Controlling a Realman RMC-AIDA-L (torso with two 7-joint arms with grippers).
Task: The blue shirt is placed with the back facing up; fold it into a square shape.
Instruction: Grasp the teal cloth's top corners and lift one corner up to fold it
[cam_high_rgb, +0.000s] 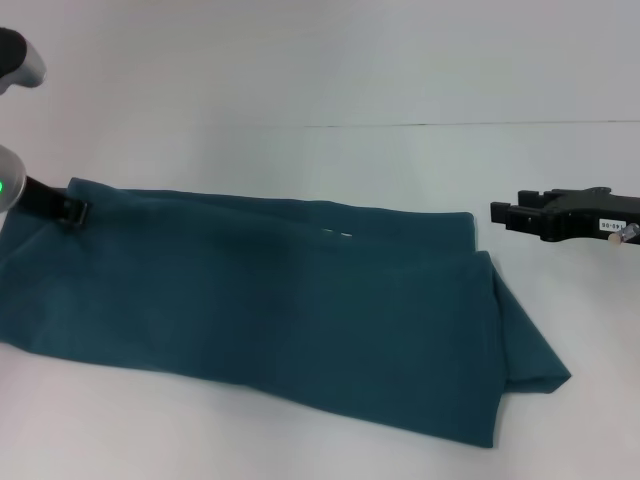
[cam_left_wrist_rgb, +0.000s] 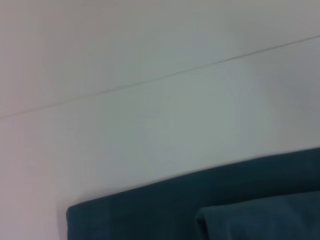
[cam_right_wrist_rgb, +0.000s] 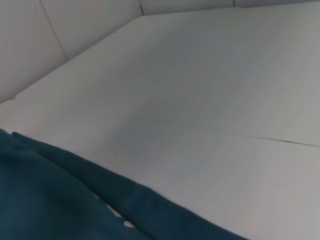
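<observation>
The large dark teal-blue cotton shirt (cam_high_rgb: 270, 300) lies flat on the white table (cam_high_rgb: 330, 90) in front of me, already folded into a long band running from my left to my right, plain side up. At its right end the layers overlap into a loose pointed flap, and a trace of white lettering peeks out along the far edge.

My left gripper (cam_high_rgb: 72, 213) sits at the far-left corner of the cloth, its tips on the hem; I cannot tell whether it is clamped on the fabric. My right gripper (cam_high_rgb: 505, 214) hovers just off the far-right corner, touching nothing, and its fingers stand apart.

I judge the cloth soft, limp and light: it will sag and drag, and stacked layers may slide apart. I would pinch all layers together at the end corners, near the hem, and carry both corners evenly to keep the edges square.
</observation>
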